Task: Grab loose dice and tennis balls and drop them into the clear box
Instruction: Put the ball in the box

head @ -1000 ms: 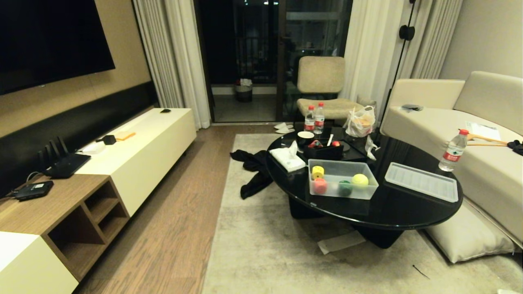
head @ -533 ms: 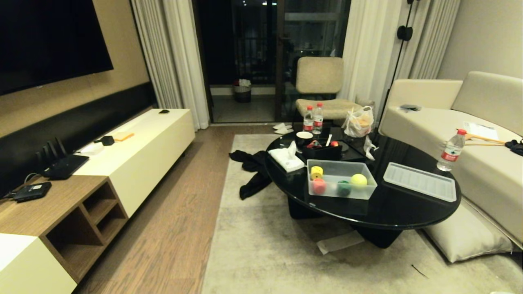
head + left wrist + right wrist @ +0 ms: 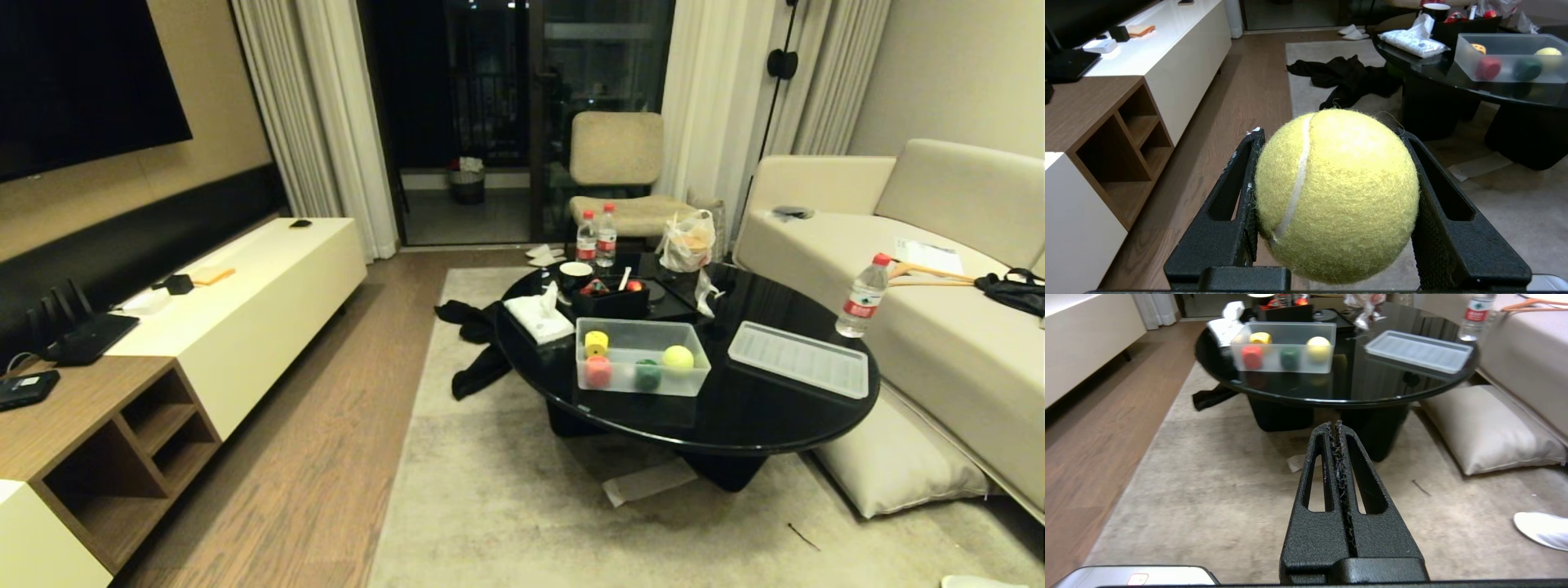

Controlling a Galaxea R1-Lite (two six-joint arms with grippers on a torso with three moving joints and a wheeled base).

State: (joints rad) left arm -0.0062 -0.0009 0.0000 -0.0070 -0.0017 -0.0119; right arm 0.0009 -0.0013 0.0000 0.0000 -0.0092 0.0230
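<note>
My left gripper (image 3: 1329, 132) is shut on a fuzzy yellow-green tennis ball (image 3: 1337, 192), held above the wooden floor and rug, well short of the table. The clear box (image 3: 637, 321) stands uncovered on the round black table (image 3: 735, 425). Inside it lie another tennis ball (image 3: 677, 357) and red, green and yellow spotted pieces. Its ribbed lid (image 3: 798, 370) lies to the right of it. My right gripper (image 3: 1333, 426) is shut with nothing in it and points at the table's base. Both wrist views show the clear box (image 3: 1269, 365) ahead. The dice are in view. Neither arm shows in the head view.
A tissue pack (image 3: 537, 319), a black organiser box (image 3: 611, 300), bottles and a bag crowd the table's far side. A sofa (image 3: 939, 327) and a floor cushion (image 3: 898, 465) flank the right. A low cabinet (image 3: 229, 318) runs along the left. Black clothing (image 3: 478, 343) lies on the rug.
The whole head picture has slid to the left, so the camera has moved. Nothing on the table has shifted relative to the table.
</note>
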